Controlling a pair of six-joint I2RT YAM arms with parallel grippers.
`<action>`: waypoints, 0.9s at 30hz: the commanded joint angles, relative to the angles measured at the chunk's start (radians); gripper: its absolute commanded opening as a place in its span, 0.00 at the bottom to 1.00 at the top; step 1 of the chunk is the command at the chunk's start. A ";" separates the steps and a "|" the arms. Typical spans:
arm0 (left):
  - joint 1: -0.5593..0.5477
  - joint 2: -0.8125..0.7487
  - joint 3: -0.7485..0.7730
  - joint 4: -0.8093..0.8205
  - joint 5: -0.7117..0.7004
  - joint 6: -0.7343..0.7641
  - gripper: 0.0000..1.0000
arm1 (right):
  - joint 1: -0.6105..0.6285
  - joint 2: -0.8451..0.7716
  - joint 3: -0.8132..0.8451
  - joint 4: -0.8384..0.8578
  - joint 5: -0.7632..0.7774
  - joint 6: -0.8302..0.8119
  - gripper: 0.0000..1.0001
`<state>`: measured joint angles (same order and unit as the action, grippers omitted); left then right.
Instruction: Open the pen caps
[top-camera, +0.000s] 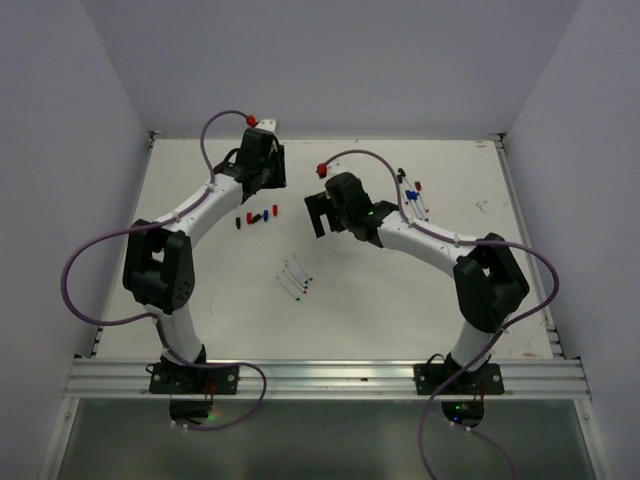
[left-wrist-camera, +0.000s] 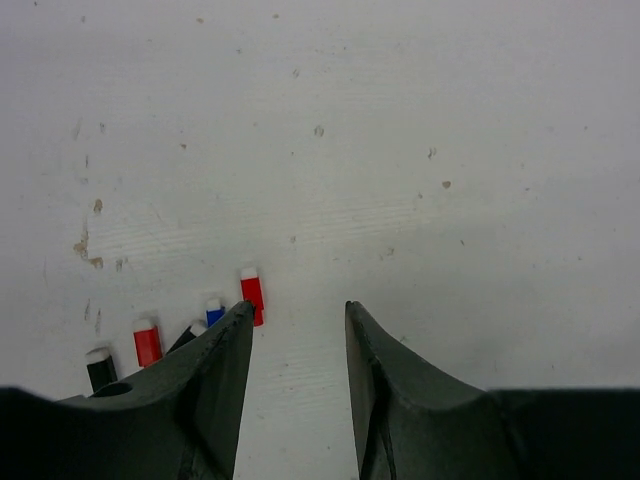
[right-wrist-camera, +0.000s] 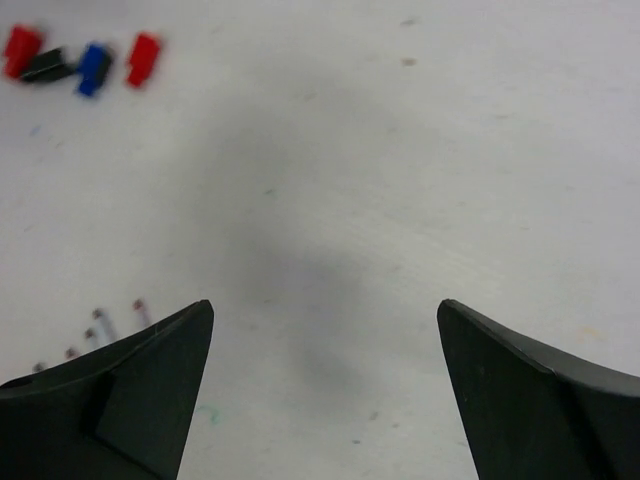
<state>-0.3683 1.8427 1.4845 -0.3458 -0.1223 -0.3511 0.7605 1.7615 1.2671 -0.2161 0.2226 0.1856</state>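
Step, as judged: between pens. Small red, blue, black plastic pen caps lay in row on white counter, off. Thin pale-barrelled pens lay bare mid-counter. Right pincer spread wide, empty. Left pincer part-spread, empty. Next: fetch still-capped pens far right. Left finger hid part of one black cap. Far pens too small to count.

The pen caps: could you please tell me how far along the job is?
Done: loose caps lie in a row, bare pens nearby. In hand: nothing; the left gripper and right gripper are open and empty. Left: several capped pens near the right arm.
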 joint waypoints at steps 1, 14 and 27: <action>-0.006 -0.077 -0.001 0.033 0.021 0.001 0.45 | -0.133 -0.031 0.060 -0.057 0.187 0.008 0.99; -0.009 -0.103 -0.081 0.113 0.101 -0.026 0.46 | -0.506 0.176 0.288 -0.183 0.066 -0.052 0.64; -0.011 -0.073 -0.079 0.139 0.132 -0.028 0.46 | -0.543 0.460 0.603 -0.235 -0.052 -0.120 0.40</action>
<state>-0.3729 1.7641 1.4021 -0.2481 -0.0025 -0.3813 0.2337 2.1918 1.7817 -0.4141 0.2111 0.1001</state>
